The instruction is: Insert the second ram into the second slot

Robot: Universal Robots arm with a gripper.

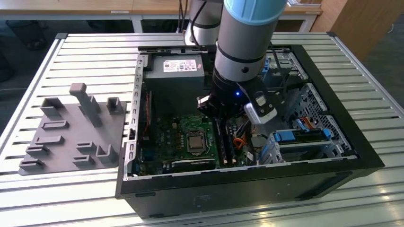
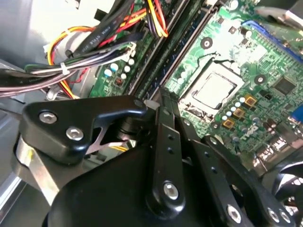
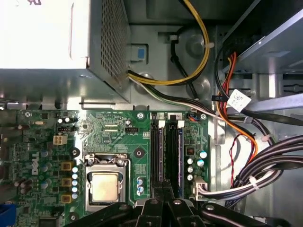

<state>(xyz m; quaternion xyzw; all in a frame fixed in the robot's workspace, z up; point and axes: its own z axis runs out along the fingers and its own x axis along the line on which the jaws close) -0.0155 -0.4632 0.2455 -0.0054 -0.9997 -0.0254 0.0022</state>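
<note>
An open computer case lies on the slatted table. Two long dark memory slots run side by side on the green motherboard, right beside the processor socket. A thin blue-edged stick stands along the slot nearer the socket; it looks like the second ram, seated low between the white end clips. My gripper is down inside the case, its black fingers drawn together, tips over one end of the slots. Whether the tips touch the stick I cannot tell.
The silver power supply fills the case's far end. Bundles of black, yellow and orange cables lie next to the slots. Blue drive-bay clips sit at the exterior view's right. A grey fixture plate rests on the table at its left.
</note>
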